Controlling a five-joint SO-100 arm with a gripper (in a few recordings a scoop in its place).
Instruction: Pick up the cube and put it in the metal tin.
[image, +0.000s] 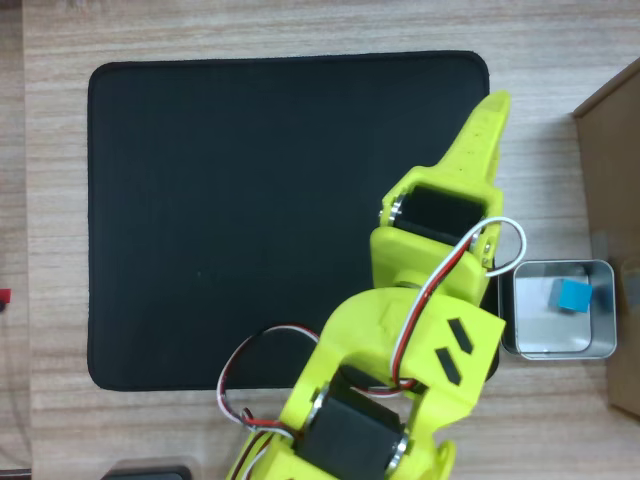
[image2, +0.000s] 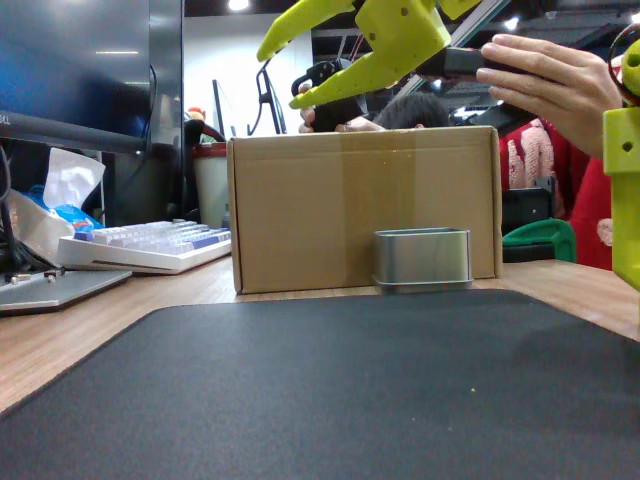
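The sky-blue cube (image: 574, 295) lies inside the metal tin (image: 530, 340), toward its upper right corner in the overhead view. In the fixed view the tin (image2: 422, 258) stands in front of a cardboard box and its wall hides the cube. My yellow gripper (image: 488, 115) hangs high in the air, up and to the left of the tin in the overhead view, over the mat's corner. Seen from the fixed view, the gripper (image2: 280, 75) is open with nothing between its jaws, well above the box's top.
A black mat (image: 250, 220) covers part of the wooden table. A brown cardboard box (image2: 330, 210) stands right behind the tin. A person's hand (image2: 550, 75) is raised behind the box. A keyboard (image2: 150, 245) lies at the left in the fixed view.
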